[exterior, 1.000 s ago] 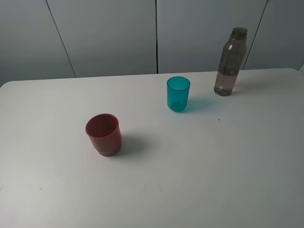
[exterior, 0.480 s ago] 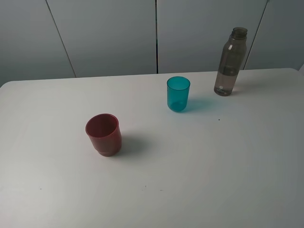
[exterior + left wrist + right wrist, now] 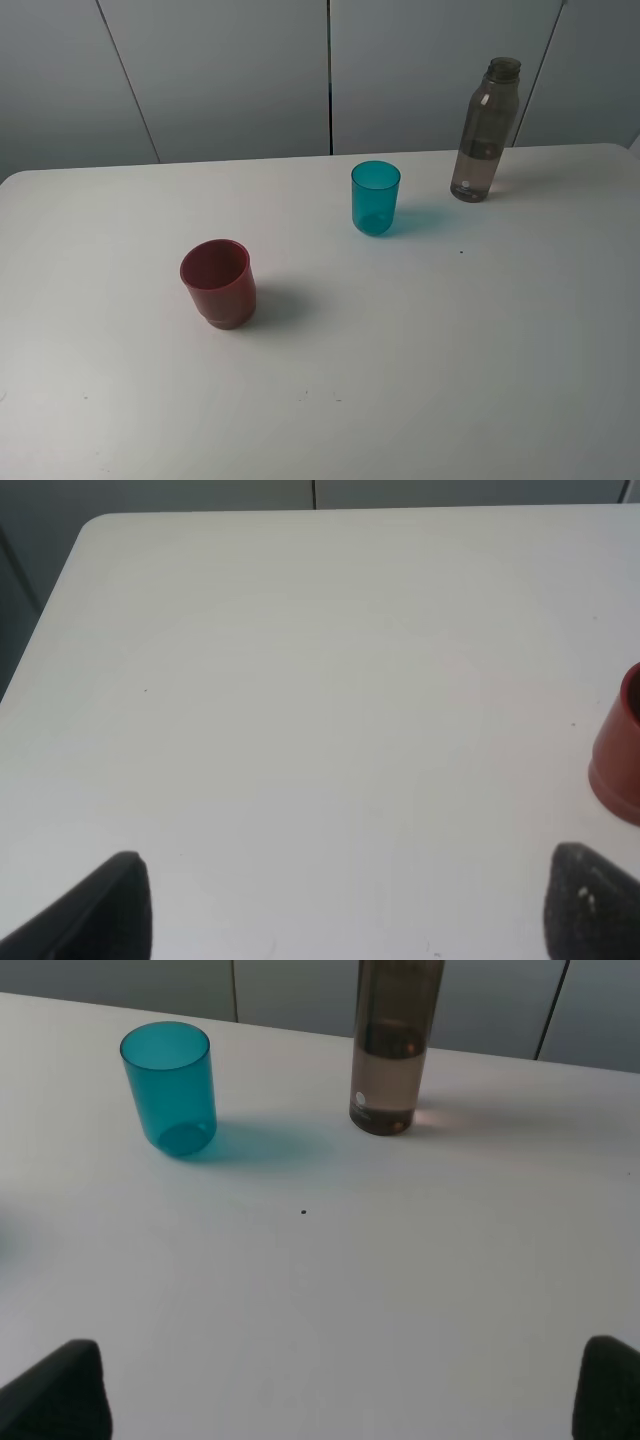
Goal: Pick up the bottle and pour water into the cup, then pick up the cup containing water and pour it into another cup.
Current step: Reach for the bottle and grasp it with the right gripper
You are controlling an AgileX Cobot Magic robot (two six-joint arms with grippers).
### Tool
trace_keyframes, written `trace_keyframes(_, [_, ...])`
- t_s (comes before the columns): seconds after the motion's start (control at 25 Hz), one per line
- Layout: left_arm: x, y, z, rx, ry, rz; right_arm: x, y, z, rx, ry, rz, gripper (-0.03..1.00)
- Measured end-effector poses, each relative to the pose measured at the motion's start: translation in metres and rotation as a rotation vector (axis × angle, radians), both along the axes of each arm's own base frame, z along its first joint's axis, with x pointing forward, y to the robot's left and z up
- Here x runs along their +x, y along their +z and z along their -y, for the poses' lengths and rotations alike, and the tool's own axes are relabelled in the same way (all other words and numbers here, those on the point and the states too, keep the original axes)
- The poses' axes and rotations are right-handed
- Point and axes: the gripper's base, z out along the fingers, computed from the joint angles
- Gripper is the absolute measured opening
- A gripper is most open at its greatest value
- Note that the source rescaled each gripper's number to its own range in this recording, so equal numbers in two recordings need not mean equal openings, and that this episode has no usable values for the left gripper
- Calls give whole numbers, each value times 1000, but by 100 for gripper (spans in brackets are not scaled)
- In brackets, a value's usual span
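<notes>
The smoky grey-brown bottle [image 3: 483, 130] stands upright at the back right of the white table [image 3: 400, 360]; it also shows in the right wrist view [image 3: 394, 1045]. The teal cup [image 3: 375, 198] stands left of it, upright and empty-looking, also in the right wrist view [image 3: 169, 1087]. The dark red cup [image 3: 218, 283] stands at centre left; its edge shows in the left wrist view [image 3: 619, 750]. No arm shows in the exterior view. My left gripper [image 3: 345, 905] is open over bare table, left of the red cup. My right gripper [image 3: 340, 1390] is open, well short of the bottle and teal cup.
Grey wall panels [image 3: 230, 70] rise behind the table's back edge. The table's left corner and edge [image 3: 70, 560] show in the left wrist view. A small dark speck [image 3: 303, 1212] lies on the table in front of the bottle.
</notes>
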Motion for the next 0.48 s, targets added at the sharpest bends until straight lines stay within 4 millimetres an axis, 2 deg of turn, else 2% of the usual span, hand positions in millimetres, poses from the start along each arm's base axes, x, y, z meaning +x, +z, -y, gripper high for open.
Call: trace_keyframes(0.48, [0, 0, 0, 0, 0, 0, 0, 0, 0, 0, 0, 0, 99])
